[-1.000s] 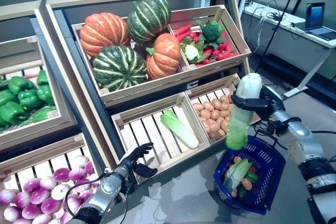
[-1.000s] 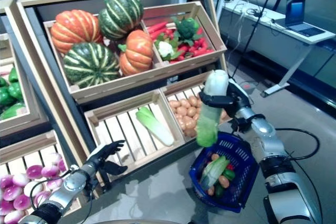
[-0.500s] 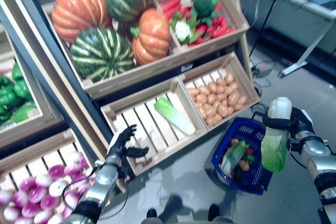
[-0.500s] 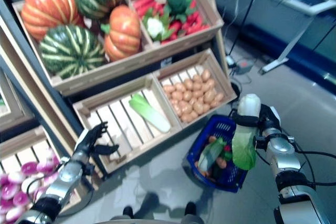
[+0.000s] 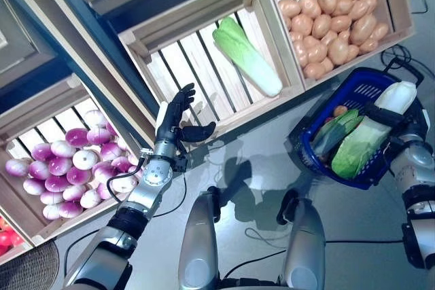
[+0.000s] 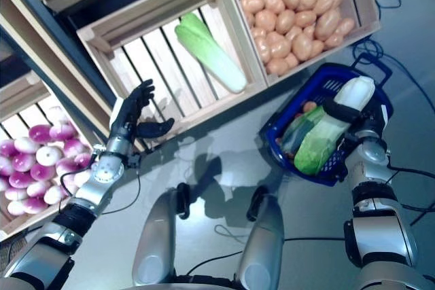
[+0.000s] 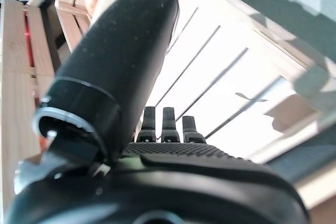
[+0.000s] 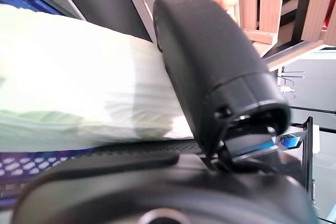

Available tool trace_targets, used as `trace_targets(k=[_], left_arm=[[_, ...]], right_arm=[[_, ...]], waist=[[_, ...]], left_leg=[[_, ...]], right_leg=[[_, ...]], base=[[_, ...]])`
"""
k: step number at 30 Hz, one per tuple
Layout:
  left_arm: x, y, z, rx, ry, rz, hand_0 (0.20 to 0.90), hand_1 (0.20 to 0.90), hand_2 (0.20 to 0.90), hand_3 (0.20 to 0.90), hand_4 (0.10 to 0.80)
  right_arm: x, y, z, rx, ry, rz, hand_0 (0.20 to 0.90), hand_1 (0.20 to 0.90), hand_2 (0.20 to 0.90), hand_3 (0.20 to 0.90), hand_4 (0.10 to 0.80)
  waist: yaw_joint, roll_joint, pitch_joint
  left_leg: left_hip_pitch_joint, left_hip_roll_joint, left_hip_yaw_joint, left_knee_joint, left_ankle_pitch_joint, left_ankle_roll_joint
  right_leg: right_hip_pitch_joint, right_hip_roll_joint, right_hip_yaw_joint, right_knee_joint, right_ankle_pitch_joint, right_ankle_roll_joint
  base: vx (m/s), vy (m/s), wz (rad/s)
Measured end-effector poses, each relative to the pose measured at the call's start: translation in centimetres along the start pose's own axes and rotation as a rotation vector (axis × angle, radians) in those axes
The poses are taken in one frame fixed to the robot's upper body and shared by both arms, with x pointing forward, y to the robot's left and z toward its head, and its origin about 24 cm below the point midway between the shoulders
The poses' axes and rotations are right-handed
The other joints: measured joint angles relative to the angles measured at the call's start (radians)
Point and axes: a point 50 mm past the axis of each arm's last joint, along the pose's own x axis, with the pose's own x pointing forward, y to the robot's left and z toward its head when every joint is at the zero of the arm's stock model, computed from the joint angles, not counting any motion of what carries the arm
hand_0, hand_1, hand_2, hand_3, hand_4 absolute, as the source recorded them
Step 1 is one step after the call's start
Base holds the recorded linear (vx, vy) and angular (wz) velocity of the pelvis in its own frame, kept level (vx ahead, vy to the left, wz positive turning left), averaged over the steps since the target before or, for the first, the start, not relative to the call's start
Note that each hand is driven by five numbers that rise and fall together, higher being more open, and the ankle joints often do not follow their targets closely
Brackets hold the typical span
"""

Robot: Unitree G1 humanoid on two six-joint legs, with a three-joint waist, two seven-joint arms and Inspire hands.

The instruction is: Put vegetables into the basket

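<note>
R hand (image 5: 410, 121) clamps cabbage (image 5: 367, 139) over basket (image 5: 306, 142); wrist cam shows thumb across it

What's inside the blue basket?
The blue basket holds a green leafy vegetable and an orange one. The cabbage, clasped by the right hand, lies across it and covers whatever is underneath.

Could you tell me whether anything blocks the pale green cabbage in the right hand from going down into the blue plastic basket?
Nothing visible does. The right hand holds the pale green cabbage over the blue plastic basket, directly above the vegetables already inside.
</note>
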Motion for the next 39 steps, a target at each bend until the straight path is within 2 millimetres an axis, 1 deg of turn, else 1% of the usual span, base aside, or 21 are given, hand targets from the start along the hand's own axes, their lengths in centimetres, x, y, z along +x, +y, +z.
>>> trace_targets(k=[3,5,6,7,8,9,12,17,20,22,24,26,27,28,29,30,33,36,39], left_arm=[[0.1,0.1,0.2,-0.001,-0.009,0.019,0.900,0.900,0.900,0.900,0.800],[0.0,0.1,0.3,0.004,-0.014,0.017,0.900,0.900,0.900,0.900,0.800],[0.1,0.1,0.4,0.008,-0.018,0.014,0.900,0.900,0.900,0.900,0.800],[0.0,0.0,0.6,0.009,-0.026,0.010,0.900,0.900,0.900,0.900,0.800],[0.0,-0.1,0.7,0.008,-0.033,0.004,0.900,0.900,0.900,0.900,0.800],[0.0,-0.3,0.9,0.006,-0.045,-0.003,0.900,0.900,0.900,0.900,0.800],[0.0,-0.5,1.3,0.002,-0.071,-0.015,0.900,0.900,0.900,0.900,0.800],[0.1,-0.4,1.4,0.007,-0.076,-0.017,0.900,0.900,0.900,0.900,0.800],[0.2,0.2,1.7,0.025,-0.092,-0.012,0.900,0.900,0.900,0.900,0.800],[0.4,0.6,2.1,0.091,-0.125,-0.004,0.900,0.900,0.900,0.900,0.800],[0.5,1.1,2.8,0.164,-0.166,0.003,0.900,0.900,0.900,0.900,0.800],[0.9,1.7,3.8,0.246,-0.223,0.023,0.900,0.900,0.900,0.900,0.800],[1.3,2.4,4.6,0.326,-0.270,0.039,0.900,0.900,0.900,0.900,0.800],[1.5,2.9,5.1,0.364,-0.292,0.047,0.900,0.900,0.900,0.900,0.800],[1.9,3.7,6.1,0.427,-0.335,0.069,0.900,0.900,0.900,0.900,0.800],[2.1,4.1,6.6,0.451,-0.358,0.086,0.900,0.900,0.900,0.900,0.800],[3.1,5.8,9.2,0.585,-0.453,0.152,0.900,0.900,0.900,0.900,0.800],[4.0,6.7,10.8,0.689,-0.505,0.198,0.900,0.900,0.900,0.900,0.800],[5.2,7.3,12.6,0.945,-0.595,0.208,0.900,0.900,0.900,0.900,0.800]], right_arm=[[0.2,0.3,0.6,0.016,-0.016,-0.004,0.300,0.300,0.300,0.300,0.400],[0.2,0.3,0.7,0.018,-0.021,-0.009,0.300,0.300,0.300,0.300,0.400],[0.3,0.2,0.7,0.019,-0.019,-0.018,0.300,0.300,0.300,0.300,0.400],[0.3,0.1,0.8,0.019,-0.023,-0.036,0.300,0.300,0.300,0.300,0.400],[0.3,0.1,0.9,0.019,-0.025,-0.045,0.521,0.521,0.521,0.521,0.547],[0.4,0.2,1.1,0.022,-0.031,-0.052,0.900,0.900,0.900,0.900,0.800],[0.6,0.4,1.8,0.034,-0.046,-0.064,0.900,0.900,0.900,0.900,0.800],[0.7,0.4,1.9,0.036,-0.047,-0.068,0.900,0.900,0.900,0.900,0.800],[0.7,-0.1,2.2,0.074,-0.054,-0.088,0.900,0.900,0.900,0.900,0.800],[0.7,-0.6,2.3,0.070,-0.049,-0.103,0.900,0.900,0.900,0.900,0.800],[0.7,-0.8,2.2,0.086,-0.035,-0.111,0.900,0.900,0.900,0.900,0.800],[0.7,-1.2,2.0,0.087,-0.020,-0.125,0.900,0.900,0.900,0.900,0.800],[0.7,-1.4,2.1,0.083,-0.017,-0.128,0.900,0.900,0.900,0.900,0.800],[0.7,-1.5,2.2,0.081,-0.018,-0.130,0.900,0.900,0.900,0.900,0.800],[0.7,-1.5,2.3,0.080,-0.018,-0.132,0.900,0.900,0.900,0.900,0.800],[0.7,-1.6,2.3,0.078,-0.019,-0.132,0.900,0.900,0.900,0.900,0.800],[0.8,-1.5,2.1,0.059,-0.003,-0.128,0.900,0.900,0.900,0.900,0.800],[0.8,-1.4,2.2,0.027,-0.002,-0.123,0.900,0.900,0.900,0.900,0.800],[0.9,-1.0,3.0,0.008,-0.024,-0.107,0.900,0.900,0.900,0.900,0.800]], waist=[[0.004,0.002,0.007],[0.004,0.005,0.011],[0.003,0.005,0.011],[0.003,0.005,0.011],[0.003,0.005,0.011],[0.003,0.005,0.011],[0.001,0.006,0.011],[-0.003,0.006,0.011],[-0.005,0.006,0.011],[-0.001,0.005,0.011],[-0.002,0.005,0.011],[-0.003,0.005,0.011],[-0.005,0.005,0.011],[-0.006,0.005,0.011],[-0.006,0.004,0.010],[-0.011,0.004,0.010],[-0.019,0.004,0.010],[-0.023,0.004,0.010],[-0.034,0.003,0.009]], left_leg=[[-0.081,0.006,-0.018,0.125,-0.046,-0.004],[-0.104,0.011,-0.029,0.175,-0.071,-0.010],[-0.112,0.012,-0.032,0.194,-0.074,-0.007],[-0.125,0.012,-0.040,0.220,-0.088,-0.015],[-0.133,0.014,-0.044,0.235,-0.090,-0.013],[-0.148,0.018,-0.045,0.255,-0.096,-0.015],[-0.180,0.021,-0.065,0.296,-0.109,-0.025],[-0.180,0.027,-0.070,0.314,-0.123,-0.040],[-0.179,0.033,-0.070,0.311,-0.118,-0.048],[-0.168,0.041,-0.070,0.312,-0.125,-0.046],[-0.153,0.045,-0.071,0.307,-0.126,-0.046],[-0.136,0.051,-0.070,0.298,-0.126,-0.047],[-0.133,0.054,-0.069,0.294,-0.125,-0.047],[-0.132,0.057,-0.069,0.294,-0.125,-0.048],[-0.132,0.060,-0.068,0.292,-0.125,-0.048],[-0.130,0.060,-0.067,0.290,-0.125,-0.048],[-0.105,0.069,-0.051,0.266,-0.125,-0.049],[-0.075,0.082,-0.033,0.245,-0.124,-0.050],[-0.041,0.090,-0.018,0.227,-0.125,-0.051]], right_leg=[[-0.074,-0.017,0.022,0.128,-0.053,-0.004],[-0.094,-0.022,0.026,0.183,-0.084,-0.005],[-0.099,-0.027,0.029,0.203,-0.093,-0.004],[-0.112,-0.035,0.030,0.232,-0.107,-0.008],[-0.120,-0.033,0.034,0.249,-0.115,-0.008],[-0.133,-0.033,0.036,0.270,-0.124,-0.011],[-0.166,-0.032,0.041,0.318,-0.146,-0.018],[-0.175,-0.030,0.042,0.353,-0.174,-0.030],[-0.175,-0.024,0.042,0.353,-0.168,-0.024],[-0.167,-0.021,0.041,0.353,-0.176,-0.032],[-0.153,-0.017,0.039,0.348,-0.177,-0.033],[-0.137,-0.014,0.039,0.338,-0.176,-0.033],[-0.135,-0.010,0.039,0.333,-0.175,-0.031],[-0.135,-0.007,0.040,0.331,-0.175,-0.031],[-0.135,-0.002,0.040,0.328,-0.173,-0.029],[-0.135,-0.001,0.041,0.326,-0.172,-0.028],[-0.121,0.010,0.046,0.297,-0.157,-0.019],[-0.098,0.020,0.047,0.269,-0.146,-0.020],[-0.069,0.029,0.049,0.244,-0.140,-0.013]], base=[[0.054,-0.024,0.11],[0.041,-0.036,0.11],[0.018,-0.021,0.10],[0.080,-0.019,0.08],[0.020,-0.023,0.05],[0.000,0.000,0.00],[0.034,-0.024,0.00],[0.046,-0.013,-0.01],[-0.017,-0.007,-0.03],[0.082,-0.027,-0.07],[0.061,-0.012,-0.06],[0.046,0.013,-0.07],[0.021,0.018,-0.07],[0.007,0.026,-0.08],[0.006,0.021,-0.05],[0.017,0.039,-0.07],[0.019,0.038,-0.12],[0.027,0.032,-0.17],[0.033,0.030,-0.10]])
